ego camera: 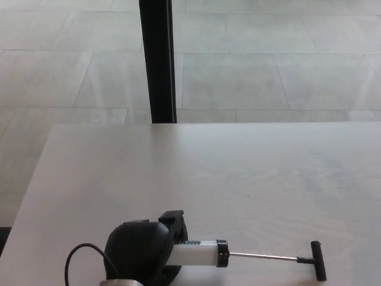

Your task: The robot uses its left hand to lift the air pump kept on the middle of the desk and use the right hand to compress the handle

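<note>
The air pump (199, 253) has a white cylinder with a black collar and lies across the desk near its front edge. Its thin metal rod (262, 257) is drawn out to the right and ends in a black T-handle (318, 260). My left hand (143, 250) is black and rounded, and it is wrapped around the left end of the cylinder, hiding that end. A black cable (77, 259) loops off the hand's left side. My right hand does not show in the head view.
The pale wooden desk (238, 173) fills the lower half of the picture. A black vertical post (158, 59) stands behind the desk's far edge. Beyond it lies a light tiled floor (268, 65).
</note>
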`<state>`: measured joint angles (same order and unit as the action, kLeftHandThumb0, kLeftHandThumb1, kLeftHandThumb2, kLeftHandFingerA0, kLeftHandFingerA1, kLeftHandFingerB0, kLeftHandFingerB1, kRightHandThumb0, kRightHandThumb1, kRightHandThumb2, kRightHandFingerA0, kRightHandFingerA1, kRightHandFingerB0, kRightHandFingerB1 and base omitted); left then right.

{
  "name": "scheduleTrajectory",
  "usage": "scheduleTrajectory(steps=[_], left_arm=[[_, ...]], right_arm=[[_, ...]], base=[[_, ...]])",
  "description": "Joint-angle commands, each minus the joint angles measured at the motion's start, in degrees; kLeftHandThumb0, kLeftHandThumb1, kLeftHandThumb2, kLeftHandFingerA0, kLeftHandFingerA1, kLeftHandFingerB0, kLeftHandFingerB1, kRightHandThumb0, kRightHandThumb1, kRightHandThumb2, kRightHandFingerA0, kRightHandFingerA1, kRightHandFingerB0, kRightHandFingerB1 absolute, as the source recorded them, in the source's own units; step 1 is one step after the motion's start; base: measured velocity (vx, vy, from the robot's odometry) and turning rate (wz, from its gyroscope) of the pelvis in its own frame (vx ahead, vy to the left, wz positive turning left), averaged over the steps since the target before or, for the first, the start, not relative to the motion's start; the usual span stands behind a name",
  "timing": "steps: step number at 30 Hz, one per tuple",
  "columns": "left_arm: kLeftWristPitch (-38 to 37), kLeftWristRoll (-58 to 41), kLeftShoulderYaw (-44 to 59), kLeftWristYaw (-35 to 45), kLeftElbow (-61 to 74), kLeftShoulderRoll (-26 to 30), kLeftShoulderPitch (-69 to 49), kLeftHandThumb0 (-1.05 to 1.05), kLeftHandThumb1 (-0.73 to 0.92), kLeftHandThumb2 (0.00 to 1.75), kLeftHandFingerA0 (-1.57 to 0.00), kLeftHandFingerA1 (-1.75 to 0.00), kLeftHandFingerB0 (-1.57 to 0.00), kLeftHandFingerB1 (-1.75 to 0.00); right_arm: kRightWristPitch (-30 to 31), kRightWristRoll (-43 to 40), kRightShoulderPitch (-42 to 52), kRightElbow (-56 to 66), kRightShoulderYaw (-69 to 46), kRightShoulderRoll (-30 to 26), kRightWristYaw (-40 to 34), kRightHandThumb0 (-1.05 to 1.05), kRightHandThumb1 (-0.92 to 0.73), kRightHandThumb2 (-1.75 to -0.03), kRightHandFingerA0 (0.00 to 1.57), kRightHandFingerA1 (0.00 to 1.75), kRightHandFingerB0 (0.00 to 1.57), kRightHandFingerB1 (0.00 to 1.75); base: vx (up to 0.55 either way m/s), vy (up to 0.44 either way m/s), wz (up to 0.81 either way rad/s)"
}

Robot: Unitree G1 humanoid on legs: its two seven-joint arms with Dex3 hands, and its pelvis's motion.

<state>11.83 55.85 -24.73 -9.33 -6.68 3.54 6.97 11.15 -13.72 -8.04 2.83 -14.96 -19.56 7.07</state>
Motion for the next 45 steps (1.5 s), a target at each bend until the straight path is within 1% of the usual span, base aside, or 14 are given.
scheduleTrajectory(steps=[1,12,13,15,16,17,18,23,24,26,28,29,38,45], left_arm=[[-5.96,-9.04,3.95,0.33,0.87,1.01,2.95,-0.14,0.50,1.28,-0.86,-1.75,-0.76,-1.57],[-6.69,-10.42,5.11,0.22,0.23,2.78,5.06,-0.10,0.43,1.40,-0.92,-1.75,-0.78,-1.65],[-6.72,-10.30,4.94,0.12,0.22,2.85,5.12,-0.11,0.45,1.36,-0.91,-1.75,-0.82,-1.58],[-6.81,-10.28,4.83,0.08,0.18,3.01,5.29,-0.10,0.45,1.37,-0.91,-1.75,-0.82,-1.58],[-6.07,-9.62,4.49,0.75,0.49,3.32,5.61,-0.10,0.46,1.36,-0.92,-1.75,-0.76,-1.65],[-4.93,-9.14,4.30,1.59,0.96,3.44,5.73,-0.12,0.45,1.36,-0.94,-1.75,-0.78,-1.60],[-4.54,-8.94,4.16,1.89,1.14,3.63,5.82,-0.12,0.46,1.34,-0.93,-1.75,-0.82,-1.53],[-4.45,-9.32,4.21,1.73,1.43,4.29,5.43,-0.11,0.46,1.33,-0.93,-1.75,-0.82,-1.52],[-4.32,-9.75,4.43,1.57,1.40,4.00,5.32,-0.10,0.45,1.34,-0.95,-1.75,-0.85,-1.53],[-3.97,-9.27,4.19,1.49,0.89,3.97,5.98,-0.12,0.47,1.33,-0.92,-1.75,-0.82,-1.52],[-3.31,-9.43,4.31,2.40,1.48,3.99,5.87,-0.12,0.52,1.24,-0.86,-1.75,-0.75,-1.54],[-4.49,-9.32,4.45,1.09,0.38,4.24,7.07,-0.08,0.48,1.27,-0.91,-1.75,-0.80,-1.43],[-4.21,-11.45,7.62,0.64,-1.85,4.29,12.13,-0.11,0.49,1.27,-0.90,-1.75,-0.78,-1.58],[-3.78,-14.07,11.66,-0.94,-3.52,2.94,14.80,-0.14,0.36,1.41,-0.94,-1.75,-0.85,-1.61]], right_arm=[[4.72,2.82,-3.25,-0.90,3.60,-0.39,-0.16,-0.85,-0.92,-0.76,0.25,0.41,0.22,0.33],[9.39,2.79,-6.44,-1.33,7.22,2.53,-1.20,-0.80,-0.92,-0.77,0.12,0.40,0.19,0.35],[9.83,3.06,-6.46,-1.02,7.56,2.83,-1.36,-0.35,-0.55,-1.15,0.02,0.52,0.00,0.48],[10.34,3.33,-6.52,-0.52,7.82,3.14,-1.60,-0.35,-0.55,-1.15,0.01,0.52,0.00,0.48],[10.65,3.34,-6.65,-0.23,8.09,3.34,-1.38,-0.79,-0.92,-0.79,0.08,0.41,0.15,0.35],[10.96,3.20,-6.81,0.03,8.24,3.88,-1.49,-0.80,-0.83,-1.17,0.03,0.42,0.12,0.41],[11.28,3.18,-6.94,0.27,8.25,4.17,-1.59,-0.79,-0.92,-0.82,0.05,0.34,0.13,0.32],[12.46,4.23,-7.56,0.77,8.37,5.41,-3.06,-0.82,-0.92,-0.82,0.02,0.32,0.12,0.29],[12.54,4.19,-7.51,0.94,8.27,5.74,-3.17,-0.81,-0.83,-1.22,0.00,0.25,0.13,0.31],[13.60,3.64,-7.85,1.23,7.92,6.67,-3.43,-0.98,-0.92,-1.28,0.00,0.11,0.08,0.10],[13.80,3.31,-7.70,1.38,7.75,7.64,-3.70,-1.00,-0.92,-1.29,0.00,0.11,0.02,0.05],[13.38,2.40,-7.43,1.78,7.39,9.28,-4.20,-1.03,-0.92,-1.30,0.00,0.12,0.00,0.00],[14.25,2.85,-5.84,5.26,7.76,14.72,-5.71,-1.05,-0.92,-1.32,0.00,0.15,0.00,0.01],[17.19,1.81,-4.04,8.48,6.92,17.46,-6.95,-1.03,-0.92,-1.32,0.00,0.16,0.00,0.01]], base=[[0.00,0.000,0.00],[0.00,0.000,0.00],[0.00,0.000,0.00],[0.00,0.000,0.00],[0.00,0.000,0.00],[0.00,0.000,0.00],[0.00,0.000,0.00],[0.00,0.000,0.00],[0.00,0.000,0.00],[0.00,0.000,0.00],[0.00,0.000,0.00],[0.00,0.000,0.00],[0.00,0.000,0.00],[0.00,0.000,0.00]])
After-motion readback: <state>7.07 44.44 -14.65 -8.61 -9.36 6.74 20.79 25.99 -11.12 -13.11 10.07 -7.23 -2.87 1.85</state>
